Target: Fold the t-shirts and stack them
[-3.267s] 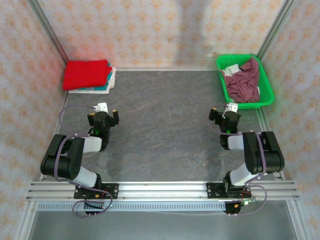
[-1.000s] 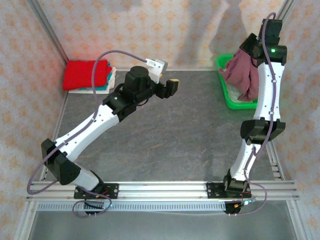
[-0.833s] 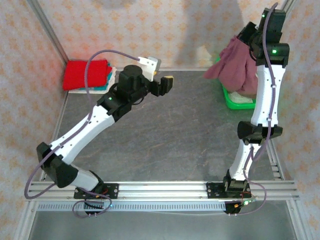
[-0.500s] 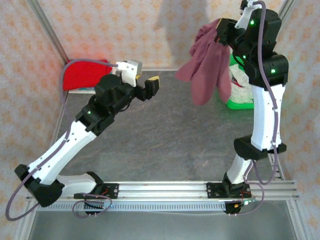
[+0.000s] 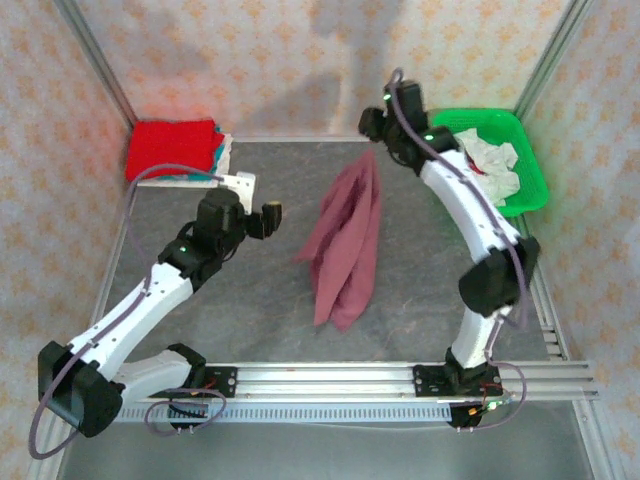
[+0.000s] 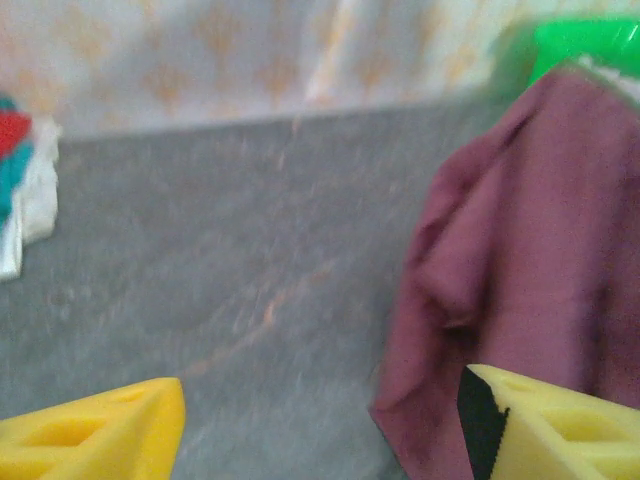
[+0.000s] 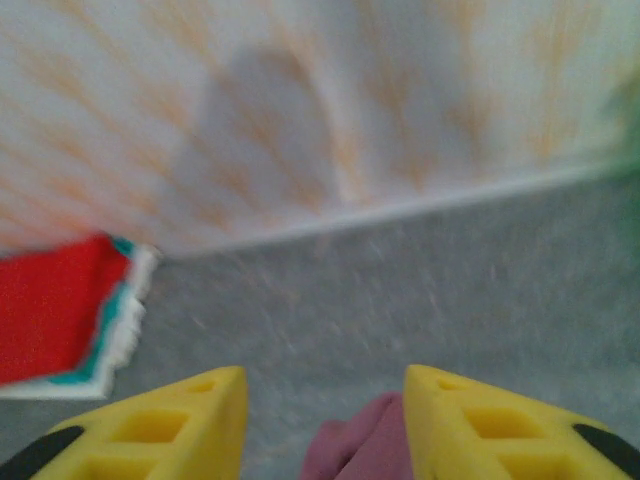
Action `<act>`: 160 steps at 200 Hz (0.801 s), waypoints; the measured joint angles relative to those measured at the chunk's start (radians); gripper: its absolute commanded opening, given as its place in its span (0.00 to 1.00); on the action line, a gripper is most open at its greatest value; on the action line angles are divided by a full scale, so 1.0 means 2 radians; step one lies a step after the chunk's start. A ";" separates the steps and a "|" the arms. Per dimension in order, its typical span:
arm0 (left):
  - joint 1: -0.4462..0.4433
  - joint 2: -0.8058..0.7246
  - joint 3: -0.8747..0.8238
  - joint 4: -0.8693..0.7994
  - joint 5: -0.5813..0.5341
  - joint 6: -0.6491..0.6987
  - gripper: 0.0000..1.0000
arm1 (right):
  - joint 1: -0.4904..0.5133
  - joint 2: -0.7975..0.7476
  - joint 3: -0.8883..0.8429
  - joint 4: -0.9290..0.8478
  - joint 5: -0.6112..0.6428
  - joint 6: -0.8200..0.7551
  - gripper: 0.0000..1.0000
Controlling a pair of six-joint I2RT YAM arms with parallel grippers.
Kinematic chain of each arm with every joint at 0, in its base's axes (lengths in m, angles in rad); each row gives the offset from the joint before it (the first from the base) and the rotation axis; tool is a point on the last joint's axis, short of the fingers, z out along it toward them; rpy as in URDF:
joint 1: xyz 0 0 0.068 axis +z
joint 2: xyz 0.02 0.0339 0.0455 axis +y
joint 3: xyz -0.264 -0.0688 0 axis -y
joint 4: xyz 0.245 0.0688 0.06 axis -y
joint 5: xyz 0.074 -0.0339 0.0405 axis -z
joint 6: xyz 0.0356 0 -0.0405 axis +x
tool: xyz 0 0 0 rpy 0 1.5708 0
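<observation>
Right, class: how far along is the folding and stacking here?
Done: a folded stack, red shirt on top, in the far left corner. In hand: the maroon shirt, crumpled mid-table, one end by the open right gripper; left gripper open nearby. Left: folding it, plus pale cloth in the green basket.

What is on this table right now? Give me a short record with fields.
Maroon t-shirt: unfolded, stretched lengthwise mid-table
Folded stack: far left corner, red t-shirt on top
Green basket: far right corner, white cloth inside
Left end effector: open, empty, left of the maroon t-shirt
Right end effector: open at the shirt's far end, nothing between its fingers
</observation>
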 measured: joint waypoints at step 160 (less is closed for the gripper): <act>-0.015 0.259 -0.032 0.068 0.131 0.000 0.60 | 0.040 -0.327 -0.649 0.189 -0.130 0.095 0.65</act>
